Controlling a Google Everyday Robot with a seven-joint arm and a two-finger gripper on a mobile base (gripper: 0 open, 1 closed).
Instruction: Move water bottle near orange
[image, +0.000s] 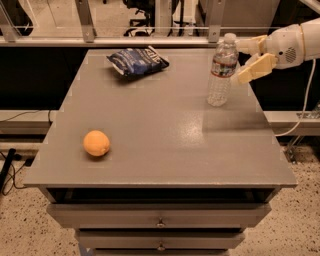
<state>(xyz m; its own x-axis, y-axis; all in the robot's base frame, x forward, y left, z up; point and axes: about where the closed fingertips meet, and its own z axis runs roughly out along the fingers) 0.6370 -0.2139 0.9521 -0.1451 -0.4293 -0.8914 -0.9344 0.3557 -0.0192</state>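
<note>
The water bottle (222, 69) stands upright near the table's far right edge, clear and ribbed with a white cap and a label band. The orange (96, 143) lies on the table near the front left, far from the bottle. My gripper (245, 60) reaches in from the right at the height of the bottle's upper half, open, with its cream fingers (255, 68) just right of the bottle and not closed on it.
A dark blue snack bag (137, 60) lies at the table's back left-centre. The grey table (165, 145) has drawers below its front edge. A rail and glass panel run behind the table. A white cable hangs at the right.
</note>
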